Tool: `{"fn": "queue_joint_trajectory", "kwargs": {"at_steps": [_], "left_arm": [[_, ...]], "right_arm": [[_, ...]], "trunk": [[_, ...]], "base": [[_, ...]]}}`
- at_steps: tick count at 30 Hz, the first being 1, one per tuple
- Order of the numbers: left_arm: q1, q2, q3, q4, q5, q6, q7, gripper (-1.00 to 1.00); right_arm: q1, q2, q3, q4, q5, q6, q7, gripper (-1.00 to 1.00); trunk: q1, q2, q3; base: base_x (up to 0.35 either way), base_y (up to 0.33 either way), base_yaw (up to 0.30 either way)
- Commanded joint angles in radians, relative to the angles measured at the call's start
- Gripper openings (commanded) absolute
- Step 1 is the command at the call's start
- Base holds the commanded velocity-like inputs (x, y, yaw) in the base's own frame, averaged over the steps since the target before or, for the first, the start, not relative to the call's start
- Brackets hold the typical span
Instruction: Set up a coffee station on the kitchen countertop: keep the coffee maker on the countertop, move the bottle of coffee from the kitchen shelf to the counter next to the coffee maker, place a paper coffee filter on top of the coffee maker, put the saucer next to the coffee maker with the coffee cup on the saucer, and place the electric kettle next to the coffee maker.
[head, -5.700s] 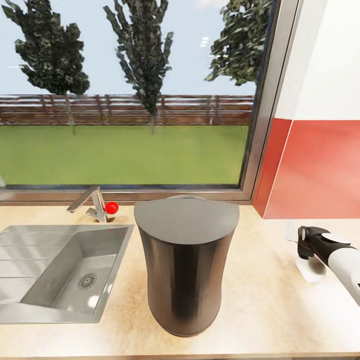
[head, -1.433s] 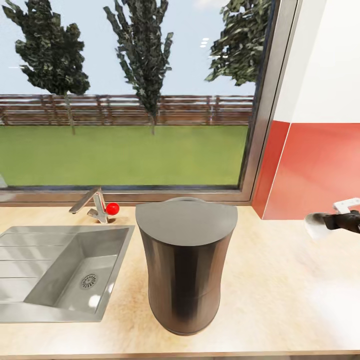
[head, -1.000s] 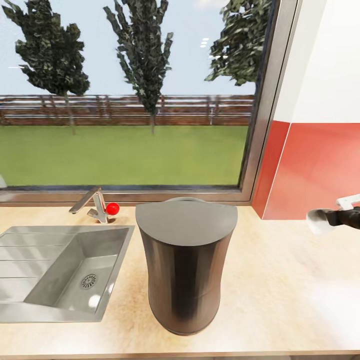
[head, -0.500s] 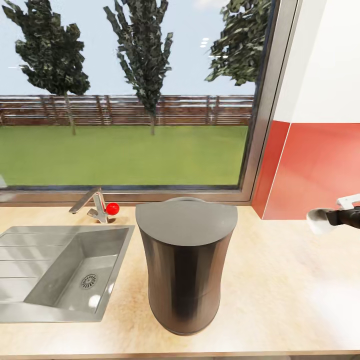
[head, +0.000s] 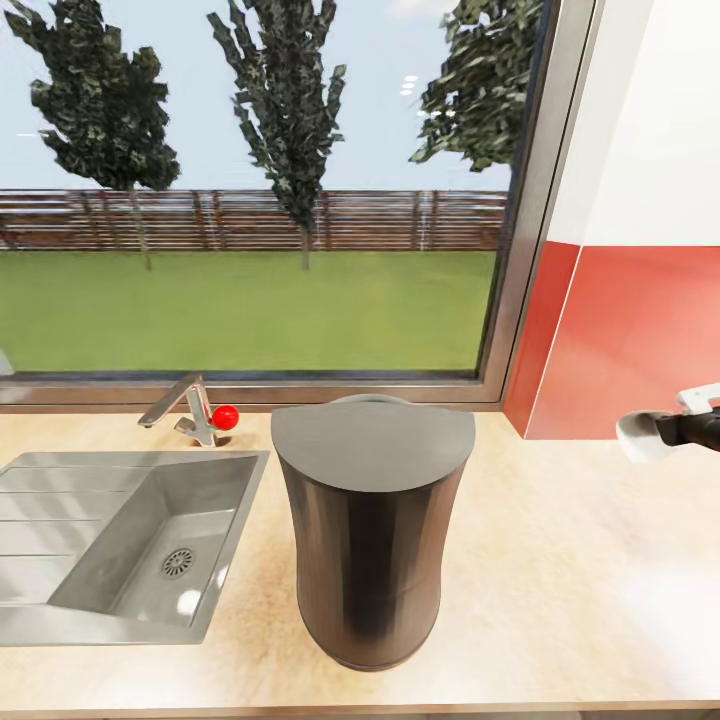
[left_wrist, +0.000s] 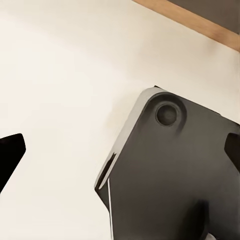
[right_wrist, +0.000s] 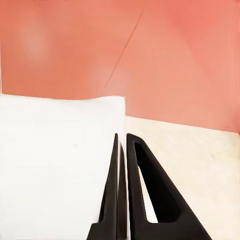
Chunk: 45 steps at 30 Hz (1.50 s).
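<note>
In the head view, the right gripper (head: 668, 432) entered from the right edge of the frame at mid height. Most of it and its whole arm were cut off by that edge. It was clenched on a white paper coffee filter (head: 638, 438), held in the air above the desk (head: 560, 560) and in front of the red wall panel (head: 640, 340). The filter was small and blurred there, so its shape was hard to make out.

In the right wrist view the gripper (right_wrist: 122, 150) showed two black fingers pressed almost together at lower centre. The white filter (right_wrist: 55, 165) spread over the lower left of the frame, with its far edges cut off.

The coffee maker (head: 370, 530) stood upright at lower centre of the head view, hiding the desk behind it. A steel sink (head: 110, 560) lay at lower left, cut off by the left edge, with a tap (head: 185, 405) and a red knob (head: 224, 416) behind it. The desk to the right of the coffee maker lay bare out to the frame edge, and a narrow strip separated the coffee maker from the sink.

In the left wrist view the left gripper (left_wrist: 120, 160) was released. One black fingertip (left_wrist: 10, 155) sat at the left edge and another at the right edge. A dark grey plate (left_wrist: 170, 175) lay between them over a pale surface I could not identify.
</note>
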Motion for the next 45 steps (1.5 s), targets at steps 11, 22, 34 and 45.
{"fn": "queue_joint_trajectory", "kwargs": {"at_steps": [11,22,34,45], "left_arm": [[0.0,0.002,-0.003,-0.002,0.004,0.004,-0.007,1.0],[0.0,0.002,-0.003,-0.003,0.001,0.005,-0.008,1.0],[0.0,0.0,-0.003,-0.003,0.002,0.005,-0.008,1.0],[0.0,0.0,-0.003,-0.003,0.002,0.007,-0.008,1.0]], "right_arm": [[-0.001,0.003,-0.006,-0.051,0.002,0.041,0.015,-1.0],[-0.001,0.004,-0.005,-0.056,0.002,0.055,0.011,-1.0],[-0.001,0.013,-0.005,-0.056,0.002,0.071,0.01,-1.0],[-0.001,0.034,-0.004,-0.055,0.007,0.074,0.01,-1.0]], "trunk": [[0.001,-0.002,-0.002],[0.001,-0.002,-0.002],[0.001,-0.002,-0.002],[0.001,-0.002,-0.002]], "base": [[-0.07,0.0,0.0],[-0.321,0.0,0.0],[-0.33,0.0,0.0],[-0.33,-0.039,0.0]]}}
